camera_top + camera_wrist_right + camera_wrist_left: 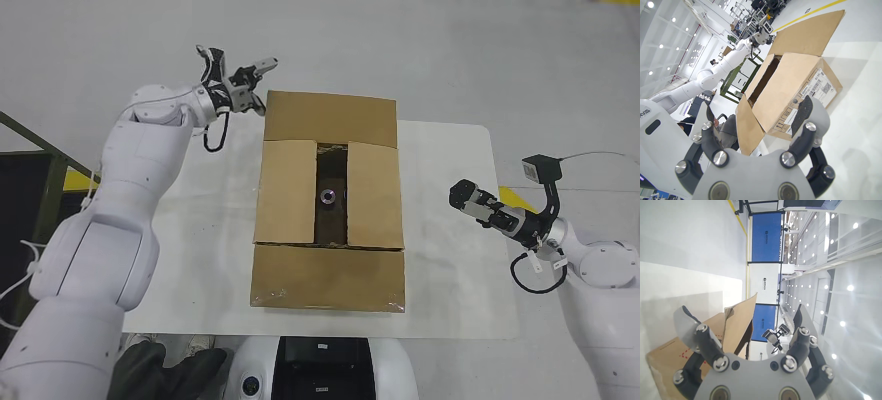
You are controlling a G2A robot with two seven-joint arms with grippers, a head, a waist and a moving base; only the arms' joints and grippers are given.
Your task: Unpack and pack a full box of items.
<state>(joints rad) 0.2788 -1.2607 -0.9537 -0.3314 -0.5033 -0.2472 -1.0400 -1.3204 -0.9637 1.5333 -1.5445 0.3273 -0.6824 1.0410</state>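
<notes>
The box [372,240] stood in the middle of the table [450,150]. Closest to the robot, the near flap [328,277] was already folded outward. Behind it, the left side flap [285,192] and the right side flap [374,195] lay over the top. They left only a narrow gap [333,160] between them, and through it a small round item [327,196] showed inside the box.

The right gripper [460,192] hung beside the box on the right, well apart from it, with its fingers [806,106] spread and empty. Farther off, the far flap [330,117] was tilted up and back. The left gripper [240,62] was just beside its left corner, also with the fingers [685,321] apart and holding nothing.

The step in hand seemed to be the opening of the two side flaps, because the gap looked too narrow for open fingers to reach the item. To do this well, each gripper should probably take its own side flap at the inner free edge, near the gap, and swing it outward around the fold. A hard upward pull could lift or slide the box, which I judge to be light. The cardboard edges looked already torn at the corners in the wrist views, so a gentle grip on the middle of the edge seemed safer. Only when both flaps stay down outside should a gripper go in for the item.
</notes>
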